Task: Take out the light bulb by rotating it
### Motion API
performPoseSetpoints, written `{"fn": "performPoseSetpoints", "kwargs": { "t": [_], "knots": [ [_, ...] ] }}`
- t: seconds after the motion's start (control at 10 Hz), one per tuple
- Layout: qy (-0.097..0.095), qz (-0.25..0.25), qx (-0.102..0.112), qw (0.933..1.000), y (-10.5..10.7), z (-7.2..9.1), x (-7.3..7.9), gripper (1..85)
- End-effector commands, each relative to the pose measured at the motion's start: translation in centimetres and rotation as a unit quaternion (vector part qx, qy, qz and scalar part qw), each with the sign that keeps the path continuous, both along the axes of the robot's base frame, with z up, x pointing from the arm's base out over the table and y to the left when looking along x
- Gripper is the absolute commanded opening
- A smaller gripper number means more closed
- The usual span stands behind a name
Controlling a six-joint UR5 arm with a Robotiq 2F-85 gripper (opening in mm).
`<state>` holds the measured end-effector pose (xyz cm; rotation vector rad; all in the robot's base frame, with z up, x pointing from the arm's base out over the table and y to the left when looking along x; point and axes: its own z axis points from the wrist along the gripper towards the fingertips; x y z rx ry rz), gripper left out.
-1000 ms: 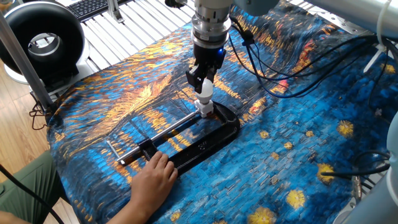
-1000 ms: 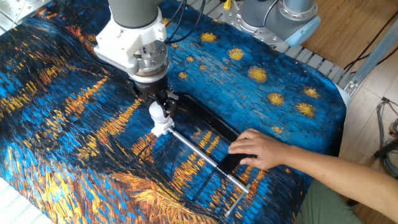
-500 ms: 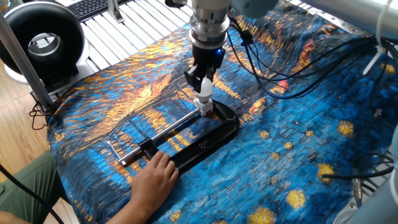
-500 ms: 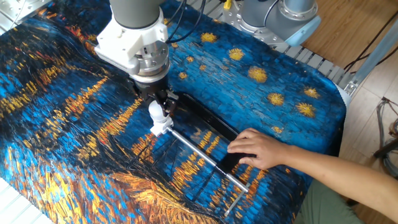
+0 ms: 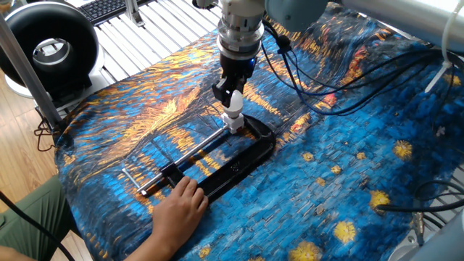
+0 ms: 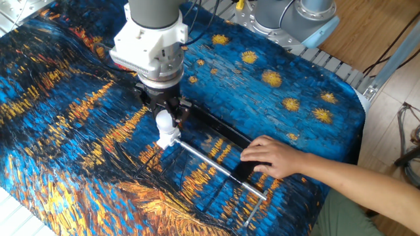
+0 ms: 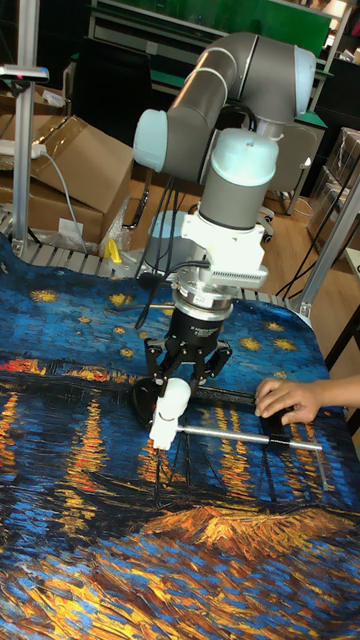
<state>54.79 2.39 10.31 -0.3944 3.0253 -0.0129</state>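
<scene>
The end effector [image 7: 178, 384] has its fingers closed on the light bulb [image 5: 233, 106], which stands upright in the white socket [image 6: 169, 137] at the 12 o'clock end of the black clamp [image 5: 239, 163]. A person's hand [image 6: 275, 157] steadies the clamp. Unscrewing probably goes best with the wrist turning squarely about the bulb's axis, a light grip on the glass, and a slight rise as the thread backs out.

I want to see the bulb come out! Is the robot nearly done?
Not yet. Done: the fingers are closed around the bulb, and a person's hand is holding the black clamp down. In hand: the bulb is gripped where it sits in the white socket, ready for turning. Left: unscrewing it and lifting it clear. How loose it is cannot be told.
</scene>
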Motion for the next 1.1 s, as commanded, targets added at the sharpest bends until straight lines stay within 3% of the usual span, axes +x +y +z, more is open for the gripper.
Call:
{"fn": "performPoseSetpoints", "kwargs": {
  "t": [0.0, 0.2, 0.5, 0.6, 0.8, 1.0],
  "knots": [
    [-0.008, 0.058, -0.015, 0.9982, -0.8, 0.6, 0.3, 10.3],
    [-0.008, 0.095, -0.036, 0.9948, -1.2, 0.8, 0.2, 9.7],
    [-0.005, 0.211, -0.064, 0.9753, -2.0, 0.9, 0.4, 7.7],
    [-0.004, 0.248, -0.07, 0.9662, -2.1, 0.8, 0.5, 7.0],
    [-0.006, 0.328, -0.087, 0.9406, -2.5, 0.7, 1.0, 7.0],
    [-0.021, 0.396, -0.102, 0.9124, -2.3, 0.7, 2.1, 6.7]
  ]
}}
